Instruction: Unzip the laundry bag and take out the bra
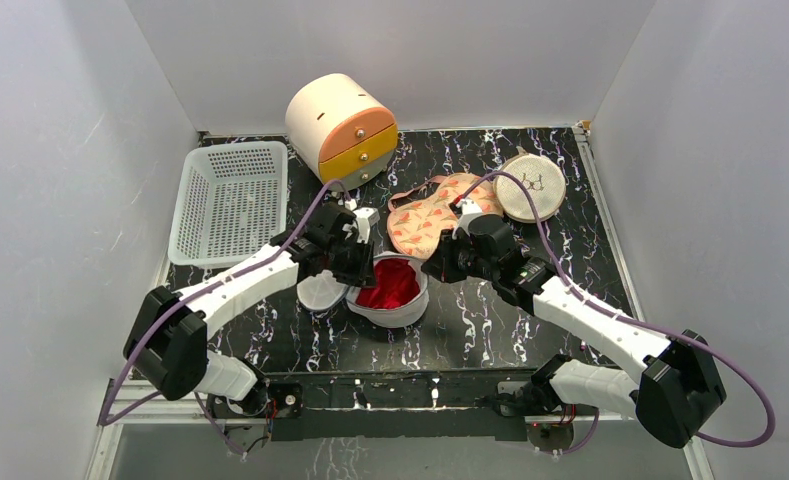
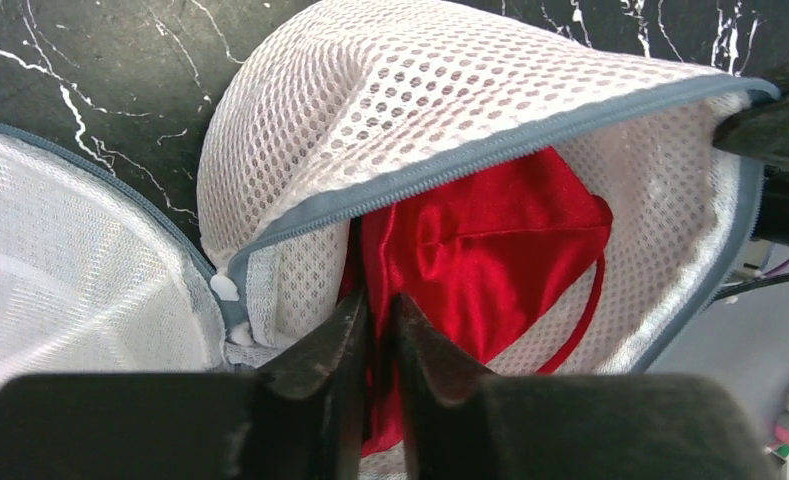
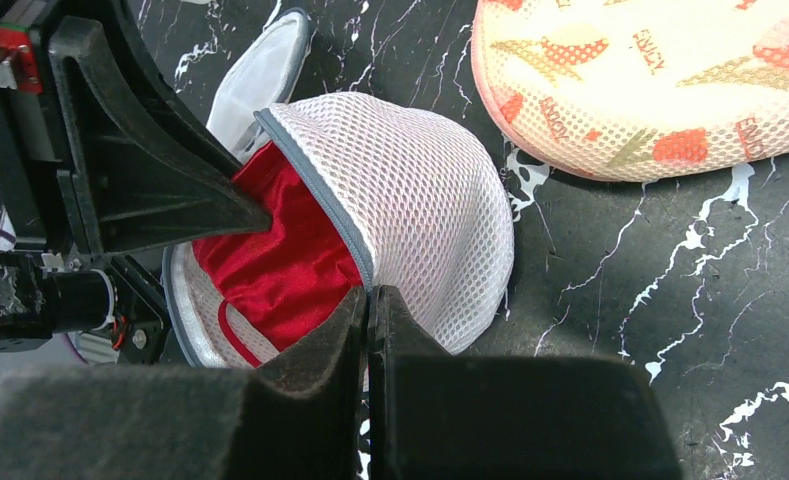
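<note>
**Top view.** You are looking down on a black, white-veined marble table (image 1: 530,330) that is closed in by grey walls at the left, back and right. A white perforated plastic basket (image 1: 182,210) is sitting against the left edge. A cream cylindrical drawer chest with orange and yellow fronts (image 1: 338,128) is standing at the back edge, and a beige round mesh pouch (image 1: 530,185) is lying near the right edge. A peach patterned mesh bag (image 1: 425,222) is lying beside the pouch. Open tabletop is showing in front of the white fine-mesh laundry bag with a blue-grey rim band (image 1: 402,316). The bag is sitting mid-table between the left gripper (image 1: 355,265) and the right gripper (image 1: 435,268).

**Left wrist view.** The laundry bag (image 2: 400,90) is gaping along its zip, with its round lid flap (image 2: 60,260) folded aside onto the table. A red satin bra (image 2: 490,250) is lying inside the bag. The left gripper (image 2: 378,300) is reaching into the mouth, its narrow jaws pinching the red fabric.

**Right wrist view.** The right gripper (image 3: 369,292) is clamping fully closed on the bag's rim band. The left gripper's finger is entering from the opposite side. The peach patterned mesh bag (image 3: 650,90) is lying apart from the white bag, across dark tabletop.
</note>
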{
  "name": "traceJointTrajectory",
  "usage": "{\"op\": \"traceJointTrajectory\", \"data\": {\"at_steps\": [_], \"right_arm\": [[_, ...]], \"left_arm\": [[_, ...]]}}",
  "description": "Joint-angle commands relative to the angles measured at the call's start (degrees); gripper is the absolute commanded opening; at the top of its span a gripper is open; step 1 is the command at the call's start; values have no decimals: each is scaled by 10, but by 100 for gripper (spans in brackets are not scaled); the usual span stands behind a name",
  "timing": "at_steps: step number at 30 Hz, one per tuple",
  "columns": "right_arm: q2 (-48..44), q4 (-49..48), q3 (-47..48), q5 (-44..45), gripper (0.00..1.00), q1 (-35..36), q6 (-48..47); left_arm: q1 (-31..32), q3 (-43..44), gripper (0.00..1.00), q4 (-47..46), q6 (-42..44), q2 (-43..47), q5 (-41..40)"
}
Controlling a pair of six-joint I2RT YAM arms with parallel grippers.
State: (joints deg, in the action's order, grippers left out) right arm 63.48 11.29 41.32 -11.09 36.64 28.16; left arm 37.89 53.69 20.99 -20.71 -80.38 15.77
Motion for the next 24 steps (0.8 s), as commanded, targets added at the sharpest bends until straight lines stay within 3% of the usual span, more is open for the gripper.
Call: {"op": "traceJointTrajectory", "data": {"at_steps": [1,3,13,24], "right_arm": [[3,-19,2,12,0,1,5],[5,-4,6,38,0,1,10],[-36,21,-15,156,0,0,86],[-49,37,-25,174,0,0,76]], "left_arm": [[3,27,8,-17,-1,42,36],[3,37,0,-26,4,62,55],[3,37,0,-103,9,168,120],[4,123,0,-123,29,224,83]]}}
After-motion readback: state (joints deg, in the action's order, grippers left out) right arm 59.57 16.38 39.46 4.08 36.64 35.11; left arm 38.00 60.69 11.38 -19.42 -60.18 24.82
